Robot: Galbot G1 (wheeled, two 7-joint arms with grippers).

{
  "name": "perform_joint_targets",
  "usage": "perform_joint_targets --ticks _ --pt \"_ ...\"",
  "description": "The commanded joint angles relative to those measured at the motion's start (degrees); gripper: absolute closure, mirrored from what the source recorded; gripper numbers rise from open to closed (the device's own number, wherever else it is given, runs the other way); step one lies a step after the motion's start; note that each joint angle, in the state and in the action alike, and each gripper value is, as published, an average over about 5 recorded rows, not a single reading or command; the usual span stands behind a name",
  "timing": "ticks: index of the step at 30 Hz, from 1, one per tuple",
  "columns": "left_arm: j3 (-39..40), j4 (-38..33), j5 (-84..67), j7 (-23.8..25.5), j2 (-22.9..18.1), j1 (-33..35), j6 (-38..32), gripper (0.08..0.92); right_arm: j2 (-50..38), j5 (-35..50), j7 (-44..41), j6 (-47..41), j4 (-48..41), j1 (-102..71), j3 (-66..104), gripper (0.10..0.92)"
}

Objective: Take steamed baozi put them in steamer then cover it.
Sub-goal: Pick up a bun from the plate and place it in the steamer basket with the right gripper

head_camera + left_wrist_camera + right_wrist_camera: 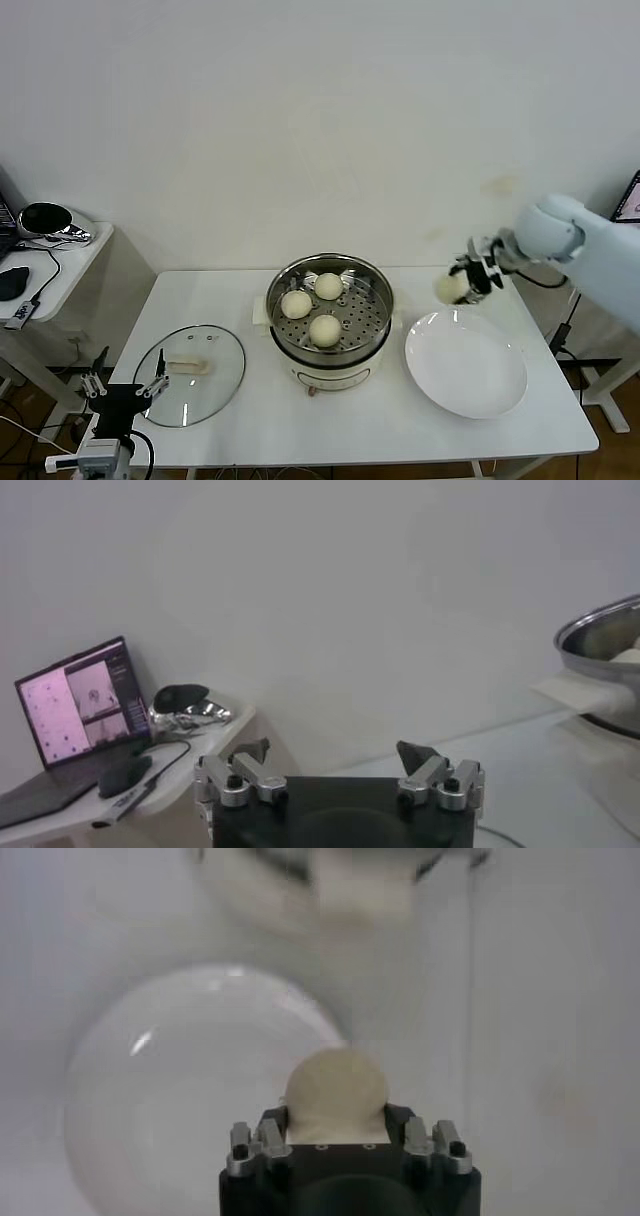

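Baozi [452,287] pinched in right end effector [462,282], held above far edge of plate [466,365], right of steamer [329,318]. Three baozi [326,329] sit inside steamer. Left end effector [124,386] spread wide, beside cover [190,373] left of steamer.

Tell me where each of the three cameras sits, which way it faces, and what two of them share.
Head view: high on the robot, looking down at the table, steamer, lid and plate; both arms show.
Left wrist view: low by the table's left end, looking sideways past the open left gripper at a side desk with a laptop.
Right wrist view: above the plate, looking down past the right gripper holding a bun.
Shared: all three catch the steamer.
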Motion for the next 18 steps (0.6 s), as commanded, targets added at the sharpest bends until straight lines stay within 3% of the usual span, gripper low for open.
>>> perform_joint_targets --ticks 1,8,18 --pt "0.04 0.29 -0.12 -0.12 -0.01 -0.43 0.00 0.177 14.43 19.58 8.11 -10.16 1.94 14.90 -13.84 0.423" --pt "-0.55 0.67 -0.16 -0.39 -0.04 -0.12 -0.24 0.177 22.98 22.87 10.84 -13.64 -3.15 9.97 -13.72 0.423" --pt "-0.80 0.25 -0.20 -0.59 -0.31 -0.03 -0.28 0.177 29.23 18.97 9.98 -13.74 -12.77 3.67 -14.34 0.418"
